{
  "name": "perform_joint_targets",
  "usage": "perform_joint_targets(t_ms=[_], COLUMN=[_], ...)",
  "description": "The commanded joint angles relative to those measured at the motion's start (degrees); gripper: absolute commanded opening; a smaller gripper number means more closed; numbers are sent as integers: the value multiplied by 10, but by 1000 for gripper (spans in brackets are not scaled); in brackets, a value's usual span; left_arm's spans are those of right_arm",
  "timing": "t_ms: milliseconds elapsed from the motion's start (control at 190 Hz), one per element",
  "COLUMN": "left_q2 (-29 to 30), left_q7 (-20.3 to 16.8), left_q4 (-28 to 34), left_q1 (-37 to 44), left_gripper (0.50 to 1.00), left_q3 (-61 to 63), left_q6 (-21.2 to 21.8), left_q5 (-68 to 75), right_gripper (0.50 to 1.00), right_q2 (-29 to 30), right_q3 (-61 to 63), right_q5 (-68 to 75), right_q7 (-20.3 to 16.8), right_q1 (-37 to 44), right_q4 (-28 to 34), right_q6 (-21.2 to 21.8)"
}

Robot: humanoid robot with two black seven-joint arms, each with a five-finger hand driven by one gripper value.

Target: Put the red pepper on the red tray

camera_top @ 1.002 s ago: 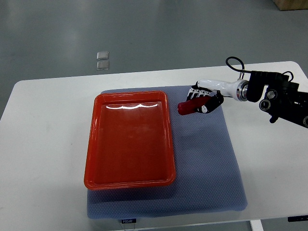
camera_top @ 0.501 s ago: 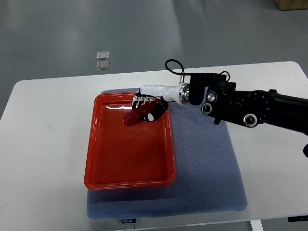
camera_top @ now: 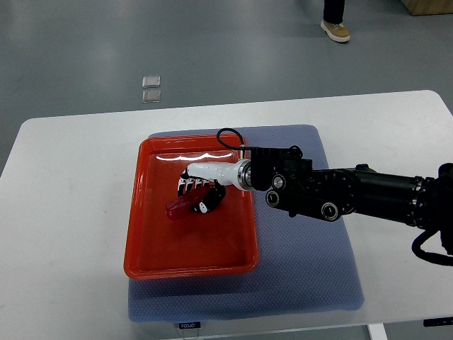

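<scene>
The red tray (camera_top: 148, 251) lies on the left part of a blue-grey mat (camera_top: 311, 262). My right arm comes in from the right edge and reaches over the tray. Its hand (camera_top: 198, 198) is shut on the red pepper (camera_top: 180, 207), a long dark red piece that sticks out to the left of the fingers. The pepper is held low over the middle of the tray's floor; I cannot tell whether it touches it. The left arm is out of view.
The mat lies on a white table (camera_top: 64, 212). A person's foot in a tan shoe (camera_top: 335, 28) stands on the floor beyond the table's far edge. Two small silver squares (camera_top: 151, 88) lie on the floor at the back left.
My right hand has carried the red pepper leftward from above the mat to over the tray's middle, and lower. A person's foot has come into view at the top.
</scene>
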Motion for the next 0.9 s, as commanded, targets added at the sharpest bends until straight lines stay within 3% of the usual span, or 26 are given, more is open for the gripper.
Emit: perform_joint_targets(t_ms=[0, 69, 111, 153, 316, 522, 696, 897], left_q2=[0, 0, 0, 0, 0, 0, 0, 0], left_q7=[0, 0, 0, 0, 0, 0, 0, 0], left_q4=[0, 0, 0, 0, 0, 1, 1, 0], left_q1=[0, 0, 0, 0, 0, 0, 0, 0], left_gripper=[1000, 1000, 1000, 1000, 1000, 1000, 1000, 1000], left_q3=[0, 0, 0, 0, 0, 0, -1, 0], left_q6=[0, 0, 0, 0, 0, 0, 0, 0], left_q5=[0, 0, 0, 0, 0, 0, 0, 0], right_gripper=[527, 588, 690, 748, 903, 913, 913, 913], right_q2=[0, 0, 0, 0, 0, 0, -45, -49], right_q3=[2, 2, 7, 10, 11, 43, 205, 443], right_q5=[1, 4, 8, 9, 25, 42, 113, 274], right_q7=[2, 6, 10, 16, 28, 28, 31, 70], right_q1=[-1, -1, -1, -1, 0, 0, -28, -131], right_q4=[0, 0, 0, 0, 1, 1, 1, 1], right_q6=[-6, -6, -6, -6, -4, -4, 0, 17])
